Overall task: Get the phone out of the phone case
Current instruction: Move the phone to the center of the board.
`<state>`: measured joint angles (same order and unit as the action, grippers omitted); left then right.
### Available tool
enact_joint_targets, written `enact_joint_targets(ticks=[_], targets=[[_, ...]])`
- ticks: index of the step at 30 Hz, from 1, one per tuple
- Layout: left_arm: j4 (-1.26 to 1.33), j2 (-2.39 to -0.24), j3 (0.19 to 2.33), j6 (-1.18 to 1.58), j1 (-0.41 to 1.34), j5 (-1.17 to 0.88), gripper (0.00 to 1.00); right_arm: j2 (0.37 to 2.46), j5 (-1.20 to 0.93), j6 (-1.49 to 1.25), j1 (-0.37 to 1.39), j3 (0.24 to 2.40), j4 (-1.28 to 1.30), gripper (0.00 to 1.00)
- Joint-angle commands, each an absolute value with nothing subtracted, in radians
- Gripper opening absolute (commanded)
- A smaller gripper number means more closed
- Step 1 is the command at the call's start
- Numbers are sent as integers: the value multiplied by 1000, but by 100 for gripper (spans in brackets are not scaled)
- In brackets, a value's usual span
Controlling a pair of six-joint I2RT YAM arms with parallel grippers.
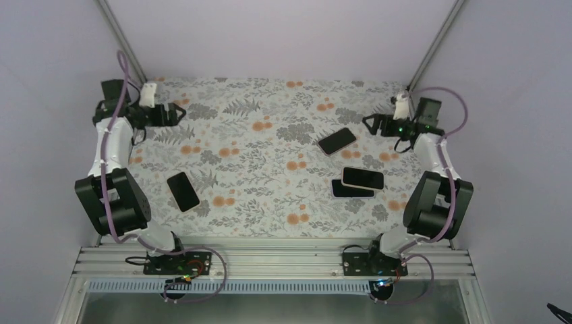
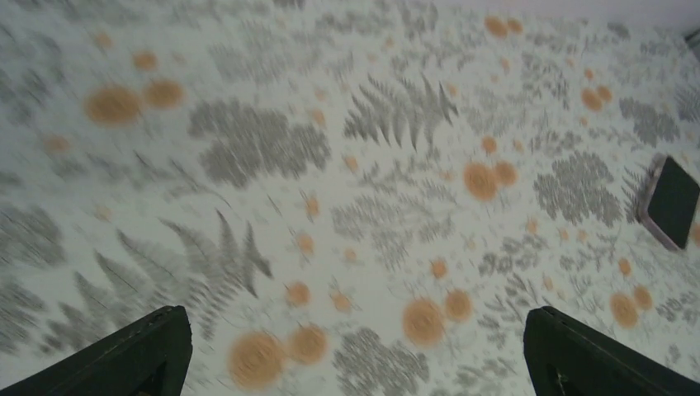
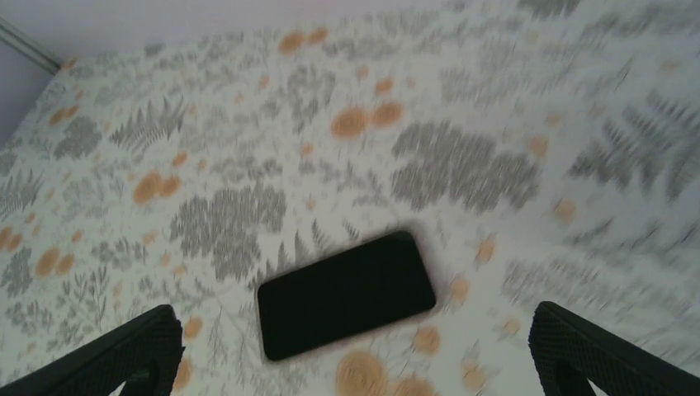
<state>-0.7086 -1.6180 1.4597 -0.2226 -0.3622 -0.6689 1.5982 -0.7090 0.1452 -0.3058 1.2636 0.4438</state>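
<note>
A dark-screened phone with a tan case rim (image 1: 336, 141) lies flat right of the table's centre. It also shows in the right wrist view (image 3: 345, 294) and at the right edge of the left wrist view (image 2: 673, 200). My right gripper (image 1: 367, 123) is open and empty, hovering just right of and behind this phone; its fingers (image 3: 107, 355) frame the phone from above. My left gripper (image 1: 179, 113) is open and empty at the far left; its fingers (image 2: 132, 355) hang over bare floral cloth.
A black phone (image 1: 183, 191) lies front left. Another tan-rimmed phone (image 1: 362, 177) rests partly on a flat black piece (image 1: 351, 190) at the front right. The floral cloth (image 1: 256, 162) covers the table, with walls and frame posts at the back.
</note>
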Motion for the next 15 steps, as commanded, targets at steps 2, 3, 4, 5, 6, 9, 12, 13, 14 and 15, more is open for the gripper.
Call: enact_joint_targets(ticks=[2, 3, 4, 5, 6, 9, 12, 13, 14, 15], targets=[[-599, -1508, 1271, -145, -292, -566, 100, 1502, -620, 66, -251, 1022, 172, 99], [-602, -1493, 1240, -133, -280, -552, 100, 1491, -611, 57, -244, 987, 151, 99], [-606, -1480, 1213, -124, -269, -540, 100, 1479, -602, 47, -236, 949, 123, 99], [-613, -1468, 1190, -112, -260, -527, 100, 1470, -595, 40, -230, 922, 101, 99], [-620, -1458, 1172, -102, -253, -518, 100, 1460, -586, 32, -224, 892, 74, 99], [-651, -1430, 1122, -71, -234, -482, 100, 1439, -567, 13, -211, 833, 15, 99], [-671, -1405, 1078, -13, -223, -432, 100, 1421, -549, -3, -203, 795, -36, 99], [-674, -1398, 1064, 10, -220, -408, 100, 1417, -542, -7, -200, 786, -51, 99], [-680, -1395, 1056, 27, -218, -386, 100, 1414, -537, -13, -199, 779, -64, 99], [-691, -1397, 1051, 40, -216, -370, 100, 1410, -532, -16, -198, 773, -76, 99]])
